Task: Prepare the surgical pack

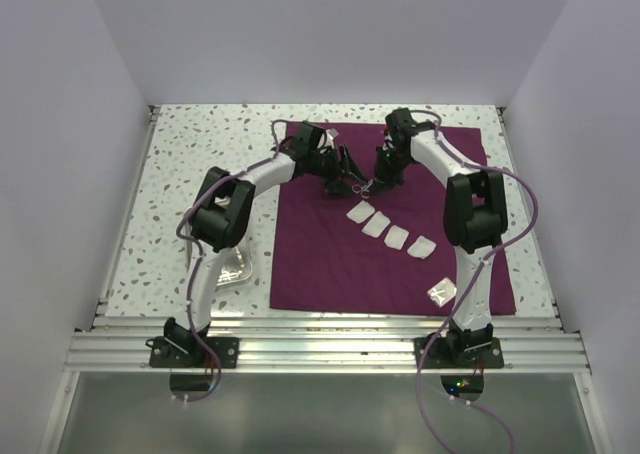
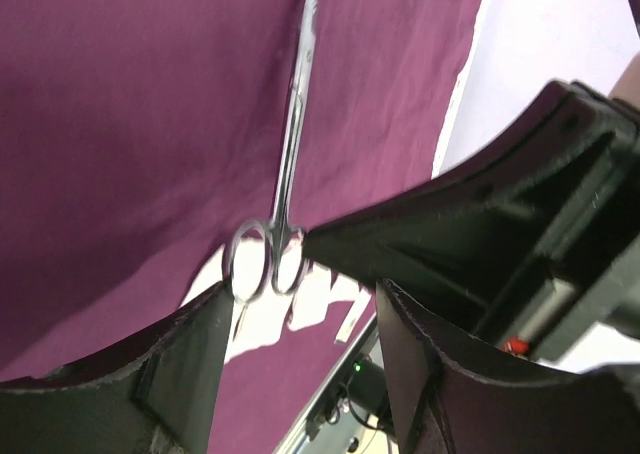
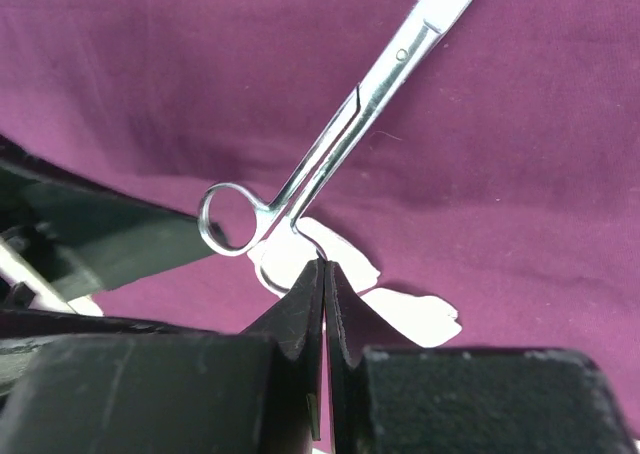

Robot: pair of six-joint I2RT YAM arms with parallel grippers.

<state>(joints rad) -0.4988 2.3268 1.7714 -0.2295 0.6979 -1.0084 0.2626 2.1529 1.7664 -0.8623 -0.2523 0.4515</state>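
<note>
The dark purple cloth (image 1: 330, 264) lies spread flat on the table. Several white gauze squares (image 1: 397, 237) sit on it in a slanted row. Both grippers meet over the cloth's far half. My right gripper (image 3: 323, 266) is shut on one ring handle of the silver scissors (image 3: 345, 139), whose blades point away to the upper right. In the top view it (image 1: 380, 181) is just right of my left gripper (image 1: 347, 180). My left gripper (image 2: 305, 294) is open, and the scissors' rings (image 2: 265, 259) lie just ahead of its fingertips.
The small steel tray (image 1: 237, 271) sits on the speckled table left of the cloth, partly hidden by the left arm. One more white packet (image 1: 440, 292) lies near the cloth's front right corner. White walls enclose the table on three sides.
</note>
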